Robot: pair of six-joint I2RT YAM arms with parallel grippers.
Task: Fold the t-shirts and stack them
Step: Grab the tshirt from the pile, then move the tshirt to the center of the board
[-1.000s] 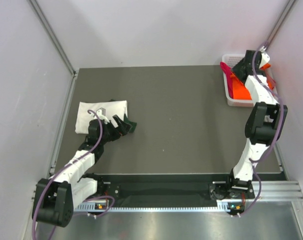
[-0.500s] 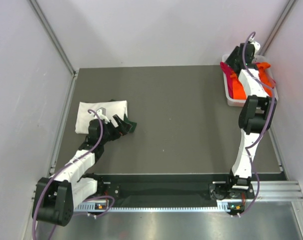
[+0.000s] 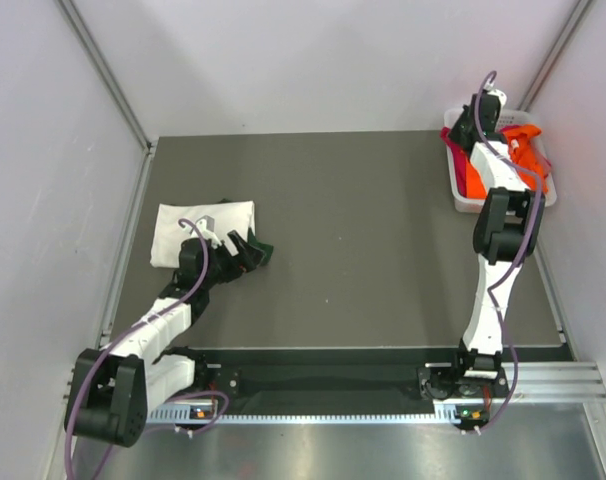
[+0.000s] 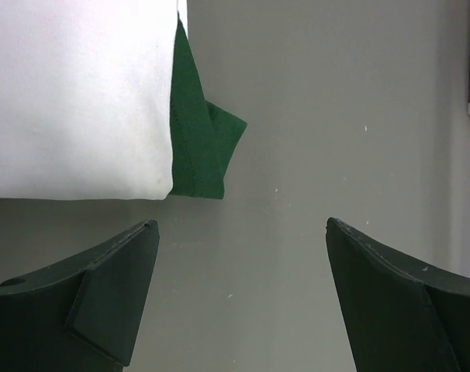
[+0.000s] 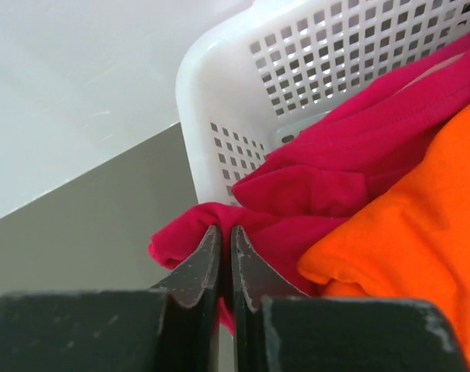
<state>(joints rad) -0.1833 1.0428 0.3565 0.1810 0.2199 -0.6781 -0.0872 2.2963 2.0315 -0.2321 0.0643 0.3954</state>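
The red tee [image 5: 312,186] is limp and light, spilling over the basket [image 5: 297,70] rim beside the orange tee [image 5: 406,232]. Your right gripper [image 5: 226,232] is pinched shut on its overhanging fold, a fair hold. Your left gripper [image 4: 241,223] hangs wide open and empty near the folded white tee [image 4: 72,93].

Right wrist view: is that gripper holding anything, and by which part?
The right gripper is shut on the crimson t-shirt, pinching the bunched fold that spills over the corner of the basket. The left gripper is open, holding nothing.
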